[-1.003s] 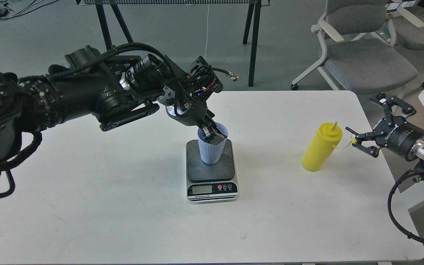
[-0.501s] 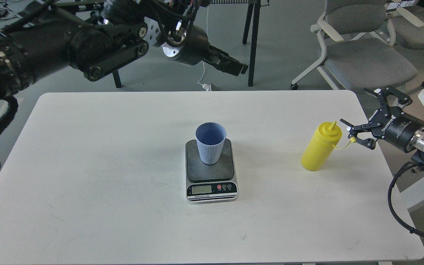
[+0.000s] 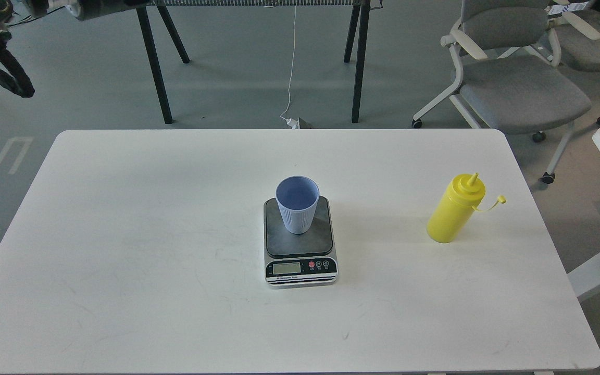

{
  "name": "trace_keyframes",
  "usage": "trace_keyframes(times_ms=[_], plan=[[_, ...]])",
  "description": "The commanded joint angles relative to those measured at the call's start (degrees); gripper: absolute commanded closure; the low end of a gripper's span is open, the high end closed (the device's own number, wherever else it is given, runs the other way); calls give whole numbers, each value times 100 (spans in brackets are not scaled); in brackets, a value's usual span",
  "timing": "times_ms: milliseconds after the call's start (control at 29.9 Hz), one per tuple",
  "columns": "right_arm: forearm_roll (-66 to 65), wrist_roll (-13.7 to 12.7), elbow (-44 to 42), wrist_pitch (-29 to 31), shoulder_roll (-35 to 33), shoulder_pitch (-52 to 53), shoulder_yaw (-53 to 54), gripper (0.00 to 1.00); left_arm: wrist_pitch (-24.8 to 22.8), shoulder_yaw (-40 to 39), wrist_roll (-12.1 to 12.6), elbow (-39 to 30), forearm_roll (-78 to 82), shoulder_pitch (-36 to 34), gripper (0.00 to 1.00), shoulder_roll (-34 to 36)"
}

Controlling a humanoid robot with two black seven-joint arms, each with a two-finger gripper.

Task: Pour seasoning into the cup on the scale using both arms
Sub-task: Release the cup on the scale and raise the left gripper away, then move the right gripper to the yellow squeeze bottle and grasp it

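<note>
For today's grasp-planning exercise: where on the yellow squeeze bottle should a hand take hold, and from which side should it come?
Grip the yellow bottle around its straight middle body, probably from the right. It stands upright near the table's right edge, apart from the cup on the scale, so that side is open. Stay below the tapered shoulder, the nozzle and the small cap hanging off to the right.

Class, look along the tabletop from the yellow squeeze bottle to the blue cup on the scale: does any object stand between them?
Nothing visible does. The yellow squeeze bottle stands upright to the right of the cup on the scale, with only bare table between them.
</note>
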Motion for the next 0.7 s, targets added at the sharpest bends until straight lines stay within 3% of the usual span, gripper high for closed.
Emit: trace_keyframes(times_ms=[0, 201, 401, 669], plan=[[213, 31, 117, 0, 509, -827, -7, 1, 0, -261, -1, -10, -31, 565, 1, 209], [178, -74, 530, 0, 1178, -1470, 11, 1, 0, -279, -1, -18, -31, 909, 1, 420], [143, -487, 785, 0, 1600, -1515, -42, 1, 0, -279, -1, -71, -31, 953, 1, 437], [-85, -628, 733, 0, 2014, -1506, -51, 1, 0, -279, -1, -89, -31, 1023, 1, 446]])
